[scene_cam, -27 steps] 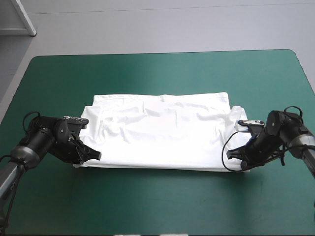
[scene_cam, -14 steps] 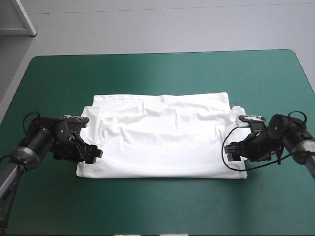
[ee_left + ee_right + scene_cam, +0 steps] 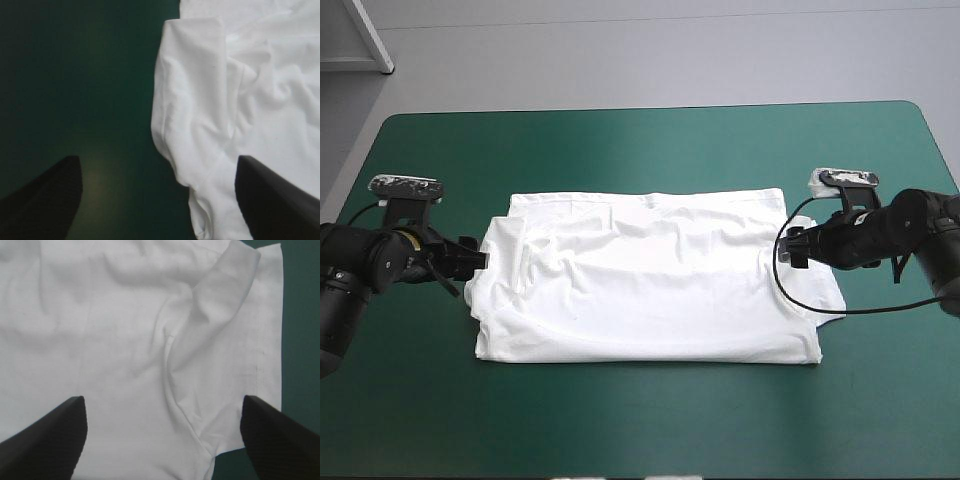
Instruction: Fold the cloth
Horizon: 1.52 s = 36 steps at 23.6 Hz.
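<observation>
- Both arms are drawn back from the near corners of the T-shirt (image 3: pixel 650 285) to its sleeves; the left gripper (image 3: pixel 472 258) and right gripper (image 3: pixel 794 246) are spread wide, empty.
- The T-shirt is laid flat at the middle of the table (image 3: pixel 620 420).
- Light, limp cloth is expected; the sleeve edges are best pinched.

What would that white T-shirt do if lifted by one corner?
Probably floppy: the T-shirt lies creased and rumpled, so it would sag below the held spot. Pushed, its folded layers would likely bunch rather than slide whole.
</observation>
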Each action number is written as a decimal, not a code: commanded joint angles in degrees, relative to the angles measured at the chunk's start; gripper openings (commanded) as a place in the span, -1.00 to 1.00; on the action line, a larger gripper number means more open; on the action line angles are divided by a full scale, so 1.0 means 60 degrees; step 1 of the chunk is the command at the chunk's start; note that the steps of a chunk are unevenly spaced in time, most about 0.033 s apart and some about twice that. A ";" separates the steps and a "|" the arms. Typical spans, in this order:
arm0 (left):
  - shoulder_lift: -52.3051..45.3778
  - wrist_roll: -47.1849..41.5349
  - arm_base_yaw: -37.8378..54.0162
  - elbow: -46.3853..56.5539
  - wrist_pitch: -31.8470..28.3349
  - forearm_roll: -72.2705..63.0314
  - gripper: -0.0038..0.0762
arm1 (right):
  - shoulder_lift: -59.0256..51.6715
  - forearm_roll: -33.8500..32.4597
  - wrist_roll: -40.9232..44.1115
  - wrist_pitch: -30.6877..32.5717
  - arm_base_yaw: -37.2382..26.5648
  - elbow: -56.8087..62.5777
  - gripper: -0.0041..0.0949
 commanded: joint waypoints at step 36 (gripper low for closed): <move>0.4028 0.1755 0.2436 0.2535 -0.5378 -0.4069 -0.91 | -0.1246 -0.0215 -0.0028 0.1672 -0.0096 -0.0512 0.44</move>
